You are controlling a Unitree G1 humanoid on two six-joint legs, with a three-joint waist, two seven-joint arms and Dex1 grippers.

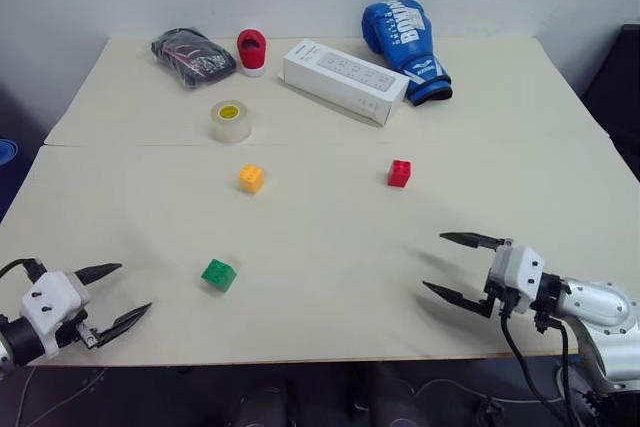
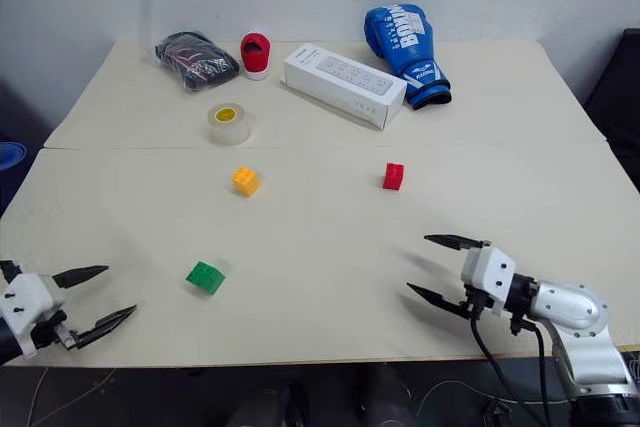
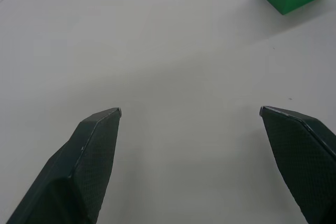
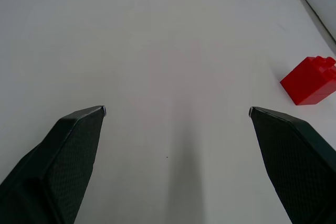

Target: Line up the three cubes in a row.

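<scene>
Both pincers are spread and empty: left gripper [image 1: 113, 296] at 8 o'clock, right gripper [image 1: 452, 268] at 4 o'clock. Mid-table [image 1: 320, 237], the green brick [image 1: 218, 274], orange-yellow brick [image 1: 251, 178] and red brick [image 1: 399, 173] lie well apart.

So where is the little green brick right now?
The green brick sits on the table's near left part, in front of the orange-yellow brick and just beyond the open left gripper.
</scene>
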